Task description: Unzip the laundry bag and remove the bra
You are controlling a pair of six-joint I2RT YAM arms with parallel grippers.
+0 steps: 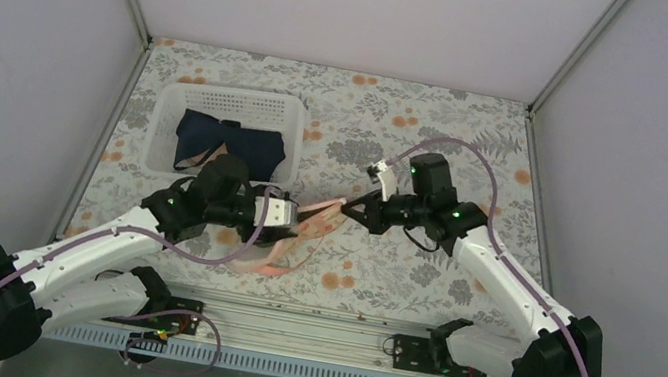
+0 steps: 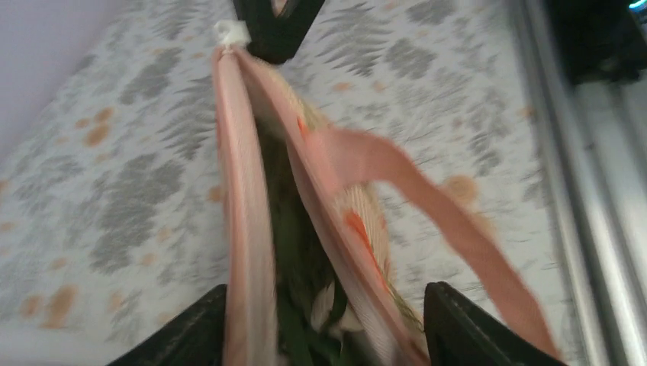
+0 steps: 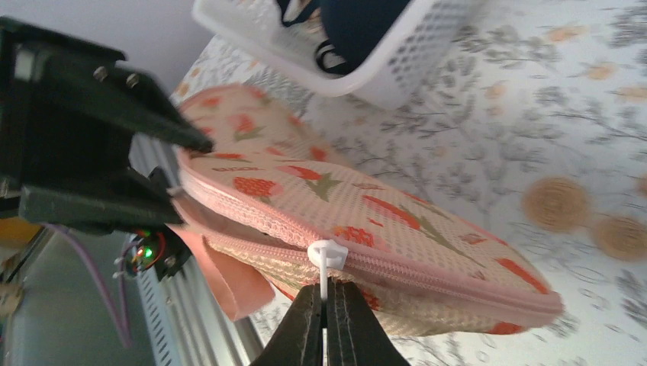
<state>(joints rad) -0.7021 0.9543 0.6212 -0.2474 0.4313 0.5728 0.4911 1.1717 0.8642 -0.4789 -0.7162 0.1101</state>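
At the near edge both arms rise from a metal rail [image 1: 309, 321] and reach in over the flower-patterned table [image 1: 377, 276]. The left gripper [image 2: 326, 293] is released: its two black fingers [image 2: 191, 335] stand wide apart on either side of the near end of the laundry bag [image 3: 397, 206]. The left finger lies just beside the pink zip edging and the right finger stands apart from the fabric. The bag stretches from there toward the right gripper [image 3: 326, 297], near the middle of the table. Its zip is parted along the stretch nearest the left gripper and closed beyond the pull. Inside the slit, olive-green cloth shows: the bra [image 2: 294, 244], deep in the pouch between the two pink edges. A loose pink strap [image 2: 427, 191] hangs off the side of the bag. At the far end of the opening the right gripper is clenched, its fingertips pinched on the stem of the white zip tie [image 3: 328, 255] fixed to the zip pull. Farther back and to the left, well apart from the bag, the white slotted basket [image 1: 234, 92] stands on the table with a navy-blue cloth [image 1: 236, 145] lying in it.
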